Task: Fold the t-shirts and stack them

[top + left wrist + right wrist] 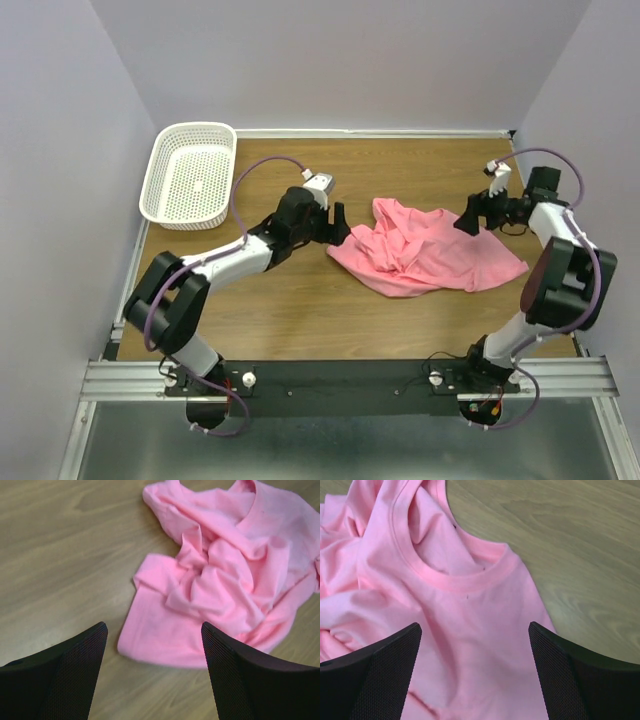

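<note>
Bright, even light casts faint soft shadows on the table [300, 300]; both wrist views look slightly soft.

From my remote seat, the plain salmon-pink short-sleeved t-shirt [425, 250] lies so crumpled that I cannot make out its sleeves or hem; the folds bury them. In the left wrist view its cloth runs off the top and right edges. In the right wrist view it runs off the left, top and bottom edges, so I get only the collar and part of the chest. The black textured fingers of the left tool [154, 630] are cut by the bottom edge, as are those of the right tool [475, 625]. From above, the right tool's fingers can be seen hovering over the cloth without touching it.
</note>
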Controlling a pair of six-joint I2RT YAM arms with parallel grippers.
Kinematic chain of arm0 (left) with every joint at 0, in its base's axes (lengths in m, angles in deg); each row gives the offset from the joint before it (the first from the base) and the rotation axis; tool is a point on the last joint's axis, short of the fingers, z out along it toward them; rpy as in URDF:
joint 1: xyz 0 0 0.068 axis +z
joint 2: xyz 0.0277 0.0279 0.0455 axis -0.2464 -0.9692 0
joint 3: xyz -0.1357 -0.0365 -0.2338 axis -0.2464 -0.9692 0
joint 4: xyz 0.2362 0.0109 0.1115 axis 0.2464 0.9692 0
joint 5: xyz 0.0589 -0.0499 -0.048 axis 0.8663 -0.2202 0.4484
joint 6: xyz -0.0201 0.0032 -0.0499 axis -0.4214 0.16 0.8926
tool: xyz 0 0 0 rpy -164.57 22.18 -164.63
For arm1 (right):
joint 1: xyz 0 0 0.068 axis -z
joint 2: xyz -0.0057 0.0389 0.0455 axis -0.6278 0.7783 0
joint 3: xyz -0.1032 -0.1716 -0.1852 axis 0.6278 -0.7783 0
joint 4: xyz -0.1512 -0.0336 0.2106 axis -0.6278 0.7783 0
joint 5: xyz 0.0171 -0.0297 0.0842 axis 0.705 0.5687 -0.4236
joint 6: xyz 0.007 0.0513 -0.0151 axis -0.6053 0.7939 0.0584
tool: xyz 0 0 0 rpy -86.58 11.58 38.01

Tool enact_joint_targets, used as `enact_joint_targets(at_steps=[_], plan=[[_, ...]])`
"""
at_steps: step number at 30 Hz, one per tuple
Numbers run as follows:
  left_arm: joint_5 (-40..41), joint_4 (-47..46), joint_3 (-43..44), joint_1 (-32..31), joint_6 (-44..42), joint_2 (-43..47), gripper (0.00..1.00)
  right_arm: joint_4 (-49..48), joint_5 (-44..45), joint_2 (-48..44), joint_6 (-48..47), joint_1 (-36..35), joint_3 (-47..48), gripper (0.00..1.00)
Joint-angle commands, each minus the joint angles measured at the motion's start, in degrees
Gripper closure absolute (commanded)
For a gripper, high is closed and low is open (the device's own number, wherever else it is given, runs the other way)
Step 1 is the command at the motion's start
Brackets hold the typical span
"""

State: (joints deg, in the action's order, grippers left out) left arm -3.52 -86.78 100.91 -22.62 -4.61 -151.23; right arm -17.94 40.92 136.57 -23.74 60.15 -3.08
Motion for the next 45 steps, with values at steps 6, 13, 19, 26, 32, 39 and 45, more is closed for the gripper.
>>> enact_joint_targets(at_steps=[6, 13, 19, 26, 32, 39, 45], plan=[[3.47, 7.61, 17.07, -0.21, -4.92, -17.44, 0.17, 3.49, 4.50, 18.81, 11.15, -5.78, 17.81, 0.13], [1.54, 10.70, 20.96, -0.03, -5.54, -22.47, 0.19, 3.40, 11.62, 25.85, 13.00, -8.86, 21.95, 0.19], [-1.53, 10.87, 22.10, -0.12, -5.54, -24.49, 0.21, 3.49, 15.23, 28.31, 13.17, -9.83, 22.14, 0.32], [-6.54, 10.87, 24.56, -0.21, -4.66, -27.66, 0.29, 3.49, 15.24, 27.27, 13.88, -9.83, 21.35, 0.74], [-8.92, 10.79, 24.03, -0.21, -4.84, -28.10, 0.41, 3.49, 15.33, 25.50, 14.05, -9.83, 20.29, 0.88], [-12.18, 10.87, 23.60, -0.21, -4.04, -28.63, 1.00, 3.49, 15.41, 23.75, 14.32, -9.83, 19.41, 0.95], [-4.19, 8.32, 12.73, 2.42, -3.35, -17.06, 1.00, 2.09, 16.21, 15.14, 15.90, -4.83, 18.62, 0.99]])
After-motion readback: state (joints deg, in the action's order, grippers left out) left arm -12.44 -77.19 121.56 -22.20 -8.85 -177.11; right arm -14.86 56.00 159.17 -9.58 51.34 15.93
